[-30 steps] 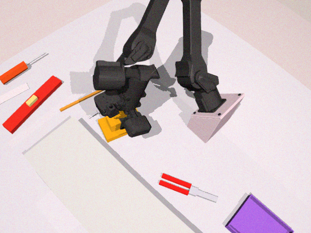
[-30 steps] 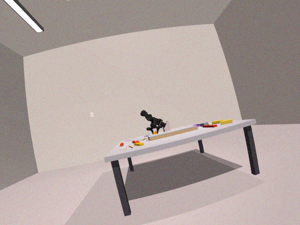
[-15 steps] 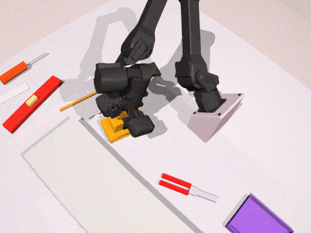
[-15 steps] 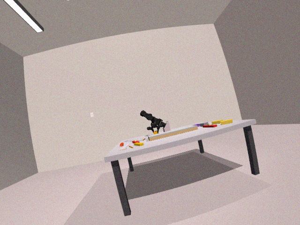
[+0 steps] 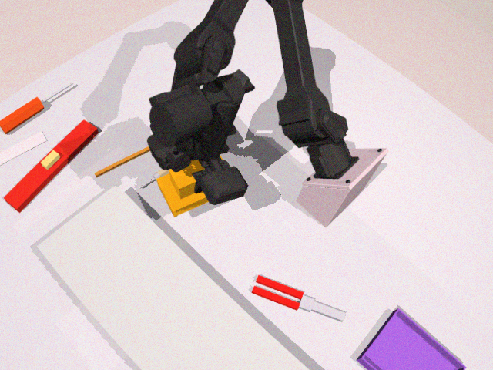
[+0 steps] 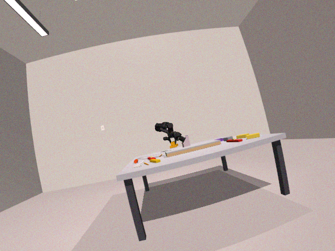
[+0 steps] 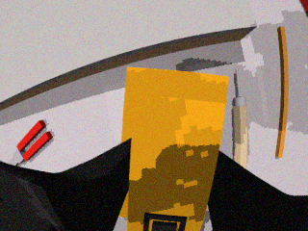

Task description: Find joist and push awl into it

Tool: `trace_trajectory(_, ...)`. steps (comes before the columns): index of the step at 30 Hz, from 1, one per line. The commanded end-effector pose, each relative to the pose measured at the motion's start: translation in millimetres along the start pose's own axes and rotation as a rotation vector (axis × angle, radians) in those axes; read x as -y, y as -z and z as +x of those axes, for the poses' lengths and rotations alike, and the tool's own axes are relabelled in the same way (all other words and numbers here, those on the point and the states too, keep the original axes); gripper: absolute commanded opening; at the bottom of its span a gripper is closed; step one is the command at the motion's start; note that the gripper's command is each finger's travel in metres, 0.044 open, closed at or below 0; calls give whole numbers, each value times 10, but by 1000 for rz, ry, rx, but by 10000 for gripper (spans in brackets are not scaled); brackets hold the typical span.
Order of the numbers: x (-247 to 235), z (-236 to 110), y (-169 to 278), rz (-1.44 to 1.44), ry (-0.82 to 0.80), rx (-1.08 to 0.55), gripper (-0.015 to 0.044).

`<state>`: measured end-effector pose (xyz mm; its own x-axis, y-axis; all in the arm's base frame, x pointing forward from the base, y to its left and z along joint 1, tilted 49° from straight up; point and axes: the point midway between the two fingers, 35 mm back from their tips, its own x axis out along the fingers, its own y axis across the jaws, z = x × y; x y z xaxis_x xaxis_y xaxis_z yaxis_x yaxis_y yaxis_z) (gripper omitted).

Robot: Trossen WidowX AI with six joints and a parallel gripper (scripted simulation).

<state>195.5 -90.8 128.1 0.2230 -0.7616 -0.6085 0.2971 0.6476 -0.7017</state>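
The orange-yellow stud finder (image 5: 181,191) (image 6: 173,145) (image 7: 168,111) is upright, at or just above the table behind the panel's near-left corner. My gripper (image 5: 196,176) (image 7: 170,144) is shut on it, one finger on each side. The awl (image 7: 240,132), with a tan handle and thin grey tip, lies beside it; in the top view the arm hides most of it. The pale floor panel (image 5: 159,294) (image 6: 194,149) (image 7: 72,38) is a long raised slab; the joist is hidden. The purple tray (image 5: 410,346) is at the lower right of the top view and holds nothing visible.
Red-handled pliers (image 5: 278,292) (image 7: 35,140) lie between panel and tray. An orange stick (image 5: 121,162) (image 7: 283,91), a red level (image 5: 72,139) and an orange screwdriver (image 5: 21,115) lie left of the gripper. The arm's pink wedge base (image 5: 330,199) stands to the right.
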Motion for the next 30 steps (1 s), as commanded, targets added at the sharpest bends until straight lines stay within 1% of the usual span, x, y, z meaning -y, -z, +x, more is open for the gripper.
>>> trace_trajectory(1, 36, -202, -74, 9, 12, 17, 0)
trace_trajectory(7, 78, -411, -113, 5, 28, 33, 0)
trace_trajectory(14, 74, -426, -188, -8, 24, 31, 0)
trace_trajectory(30, 11, -422, -926, -134, -16, 17, 0)
